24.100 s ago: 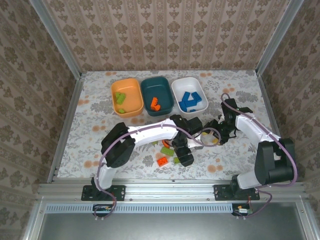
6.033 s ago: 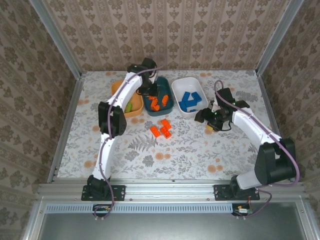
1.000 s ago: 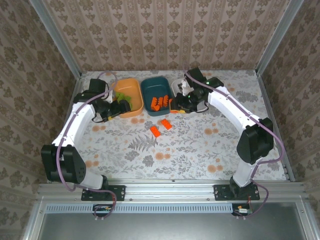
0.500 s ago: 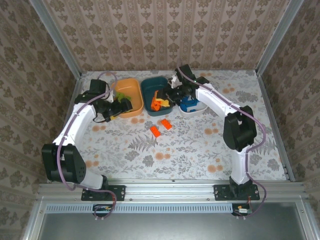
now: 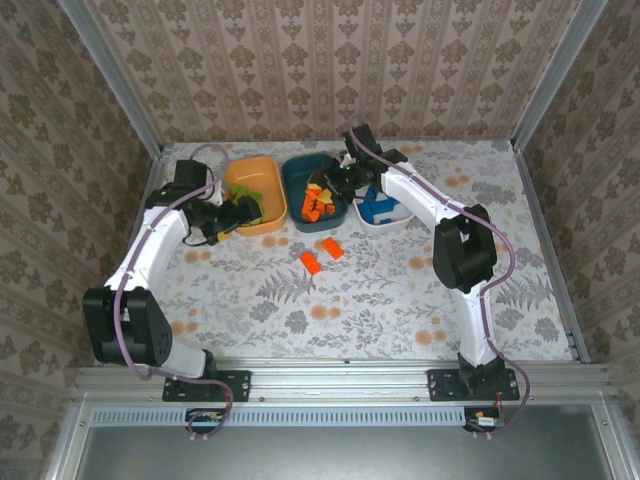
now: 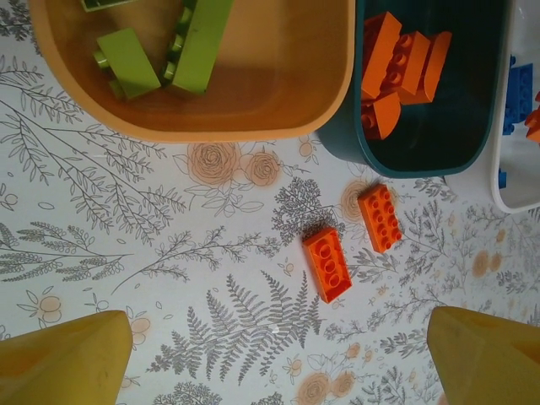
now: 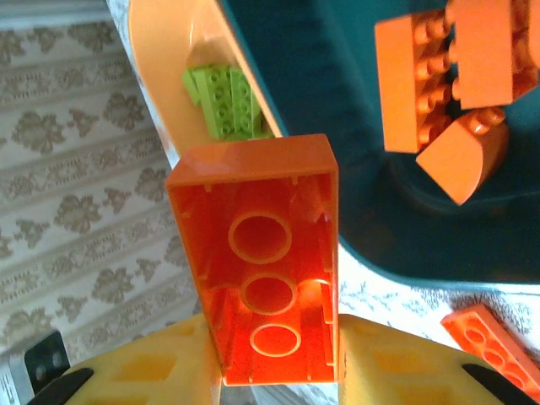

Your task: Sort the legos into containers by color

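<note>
Above the dark teal oblong plastic bowl (image 6: 422,156), at the far side of the bench (image 6: 169,253), hangs one orange studded plastic brick (image 7: 263,253). It is in the right pincer (image 7: 274,359). The 2 yellow fingers (image 7: 135,371) are clamped on its long sides, and its hollow underside w/ three round tubes faces the wrist camera.

Under it, inside the teal bowl, lies a heap of orange bricks (image 7: 439,76), close together, some w/ studs turned sideways.

The orange rounded plastic bowl (image 6: 253,126) stands directly on the left of the teal one. They are so close that I cannot tell if the rims touch. It holds lime green bricks (image 6: 198,38).

On the other side of the teal bowl is the white rounded plastic bowl (image 6: 513,190), w/ blue bricks (image 6: 519,89) inside.

On the bench, just in front of the teal bowl, 2 loose orange bricks (image 6: 326,264) lie flat, one studs up, the other upside down. They are near each other but not touching, and outside every bowl.

The left pincer (image 6: 274,354) hovers over the bench on the near side of the orange bowl. Its yellow fingertips (image 6: 63,359) stand wide apart, w/ nothing btw. them.
</note>
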`<action>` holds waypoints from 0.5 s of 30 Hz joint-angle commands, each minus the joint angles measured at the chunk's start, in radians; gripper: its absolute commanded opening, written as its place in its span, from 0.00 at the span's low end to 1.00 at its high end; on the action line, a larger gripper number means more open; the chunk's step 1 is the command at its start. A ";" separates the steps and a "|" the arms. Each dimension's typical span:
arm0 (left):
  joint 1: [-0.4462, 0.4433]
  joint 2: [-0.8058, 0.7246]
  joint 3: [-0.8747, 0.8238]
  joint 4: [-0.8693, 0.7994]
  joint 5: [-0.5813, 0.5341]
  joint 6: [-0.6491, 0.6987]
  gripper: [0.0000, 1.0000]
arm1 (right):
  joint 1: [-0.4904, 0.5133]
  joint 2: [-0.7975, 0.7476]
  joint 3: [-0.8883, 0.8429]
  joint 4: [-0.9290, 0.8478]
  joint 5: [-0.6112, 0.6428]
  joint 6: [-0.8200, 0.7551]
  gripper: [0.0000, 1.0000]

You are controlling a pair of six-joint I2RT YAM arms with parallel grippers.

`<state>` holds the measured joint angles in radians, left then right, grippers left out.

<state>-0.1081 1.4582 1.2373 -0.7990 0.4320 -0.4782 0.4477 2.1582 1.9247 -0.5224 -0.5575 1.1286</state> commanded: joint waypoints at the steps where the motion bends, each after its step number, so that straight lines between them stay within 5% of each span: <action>1: 0.023 -0.001 -0.015 -0.010 0.026 0.024 0.92 | 0.015 0.027 0.051 0.029 0.110 0.120 0.35; 15: 0.030 -0.061 -0.029 -0.067 -0.005 0.020 0.95 | 0.062 0.212 0.288 0.039 0.386 0.288 0.34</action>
<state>-0.0834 1.4460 1.2171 -0.8219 0.4377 -0.4751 0.5030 2.3047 2.1304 -0.4706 -0.2523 1.3396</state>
